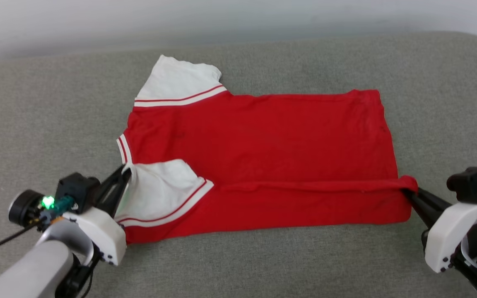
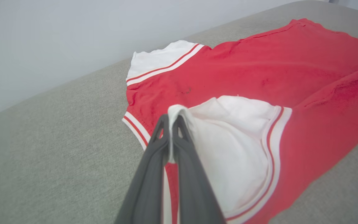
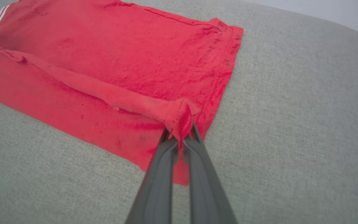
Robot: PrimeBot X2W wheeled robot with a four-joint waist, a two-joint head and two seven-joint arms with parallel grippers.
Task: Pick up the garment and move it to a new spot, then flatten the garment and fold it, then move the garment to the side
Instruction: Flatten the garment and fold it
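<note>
1. Closed on cloth, that is how you find both pairs of jaws. The left gripper [image 1: 126, 173] pinches white cloth at the inner end of the near sleeve [image 1: 160, 192]. The right gripper [image 1: 409, 193] pinches a small bunch of the red hem, close to its nearer corner. Between the fingers of each one you see only the cloth.
2. Your arms enter from the two lower corners of the head view and stay low above the surface. The left forearm [image 1: 31, 269] slants up and to the right, and its dark fingers point at the collar end. The white housing of the right wrist [image 1: 449, 231] slants up and to the left, and its fingers point at the hem end.
3. The grey cushion [image 1: 263, 260] is the widest thing and lies under all the rest. A pale wall [image 1: 222, 20] runs behind it.
4. The garment [image 1: 263, 136] lies about in the middle of the cushion, spread sideways, with the collar end to your left and the hem to your right.
5. A long raised ridge [image 1: 304, 186] of red cloth runs between the two grippers. Flat red cloth lies on both sides of it.
6. The near sleeve is turned over onto the red body. The far sleeve [image 1: 180, 80] lies flat on the cushion and points away from you.
7. The striped collar trim [image 1: 123, 150] shows just above the left fingertips in the head view.
</note>
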